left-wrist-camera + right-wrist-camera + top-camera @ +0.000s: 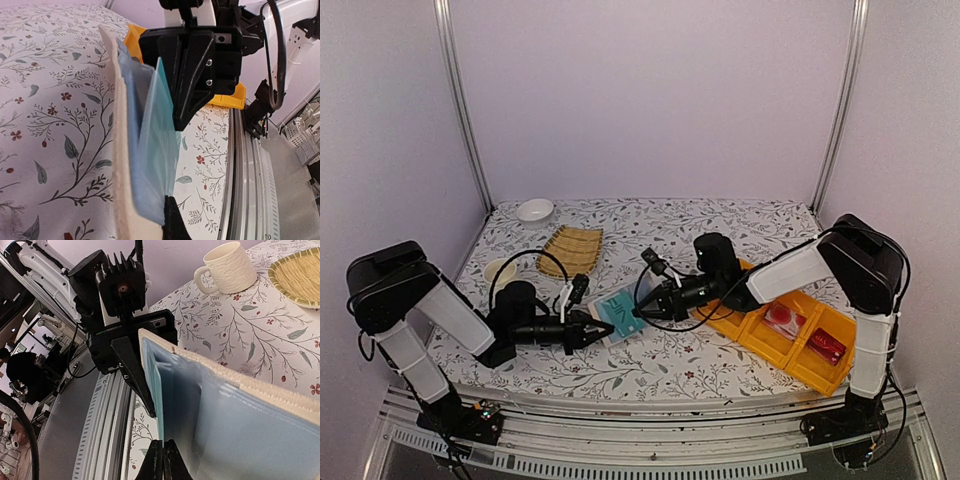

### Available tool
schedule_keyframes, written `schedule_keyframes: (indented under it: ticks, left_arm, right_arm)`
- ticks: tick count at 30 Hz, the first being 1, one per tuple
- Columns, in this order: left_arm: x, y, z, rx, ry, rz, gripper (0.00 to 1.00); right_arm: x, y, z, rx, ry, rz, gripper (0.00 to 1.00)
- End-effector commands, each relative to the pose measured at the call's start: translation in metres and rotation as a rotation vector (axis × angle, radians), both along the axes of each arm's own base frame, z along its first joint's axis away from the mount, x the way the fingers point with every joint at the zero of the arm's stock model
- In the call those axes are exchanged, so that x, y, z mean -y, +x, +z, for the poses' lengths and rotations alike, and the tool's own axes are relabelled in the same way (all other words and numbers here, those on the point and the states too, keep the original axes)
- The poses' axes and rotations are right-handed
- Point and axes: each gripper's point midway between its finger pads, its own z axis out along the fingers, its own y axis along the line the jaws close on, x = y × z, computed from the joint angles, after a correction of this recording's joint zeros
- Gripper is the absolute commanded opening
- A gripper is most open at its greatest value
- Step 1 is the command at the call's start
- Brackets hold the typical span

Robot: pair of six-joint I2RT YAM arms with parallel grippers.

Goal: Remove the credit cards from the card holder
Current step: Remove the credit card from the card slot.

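left pincer (603, 326): tips pressed together at one end of the card holder, right by the edge of the teal card. Can't tell whether card or lining sits between the tips.
right pincer (639, 312): tips pressed together, pinching the edge of the teal card from the opposite end.
card holder (240, 425): beige leather-like bifold wallet with grey-blue pocketed lining, open, held on edge between the two pincers over the front middle of the worktop.
teal card (159, 135): thin, translucent teal rectangle, partly out of its pocket and angled away from the lining.
worktop (650, 225): floral-print cloth.
yellow plastic tray (752, 338): to the right, under the right arm, red items in its compartments.
ribbed white mug (227, 267): on the left side, near a roughly rectangular woven bamboo mat (572, 250).
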Motion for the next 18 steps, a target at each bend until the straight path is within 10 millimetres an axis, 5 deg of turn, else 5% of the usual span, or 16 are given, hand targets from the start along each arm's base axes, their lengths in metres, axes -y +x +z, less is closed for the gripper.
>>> schedule_keyframes:
  ticks: [1,11,14,18]
  left_arm:
    - [0.0,-0.001,0.021,0.06,-0.066,-0.015,0.0]
    - [-0.006,-0.002,0.026,0.077,-0.039,0.003,0.0]
    - [-0.006,0.0,0.019,0.041,0.004,0.008,0.0]
    - [-0.002,0.001,0.017,0.017,0.055,-0.02,0.0]
  right_arm:
    - [0.016,0.015,0.016,0.043,0.003,-0.068,0.02]
    - [0.057,0.051,0.028,0.153,-0.163,-0.212,0.02]
    - [0.067,0.058,0.065,0.201,-0.193,-0.22,0.02]
    - [0.119,0.082,0.105,0.232,-0.402,-0.341,0.02]
